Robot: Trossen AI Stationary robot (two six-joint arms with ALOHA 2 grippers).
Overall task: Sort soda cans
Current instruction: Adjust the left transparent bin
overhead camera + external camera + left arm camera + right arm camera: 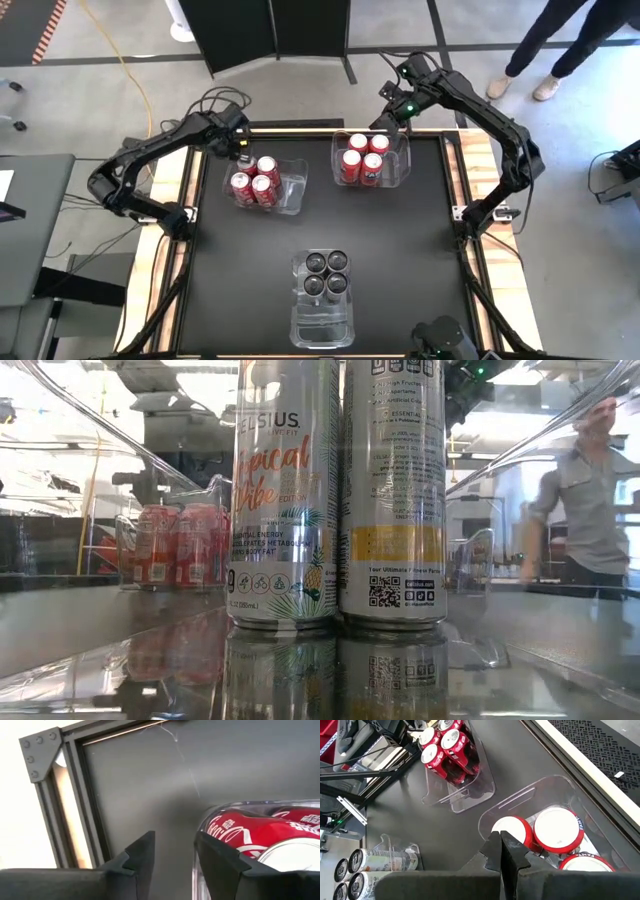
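Four red cans [257, 178] stand in the clear left bin [292, 190], and several red cans [364, 155] stand in the clear far bin [400, 165]. Several dark silver cans [325, 274] stand in the near bin [322, 325] and fill the low view [285, 490]. My left gripper [240, 152] [174, 845] is open beside the left bin's far-left corner, just outside its wall, with a red can [240, 832] behind that wall. My right gripper [388, 120] [501, 842] is shut and empty above the far bin's far edge, over its red cans [555, 827].
The three bins sit apart on the black tabletop [420, 260], with open mat between them and to the right. The table's metal frame corner [40, 750] lies close to my left gripper. A person [590, 480] stands beyond the far right side [545, 50].
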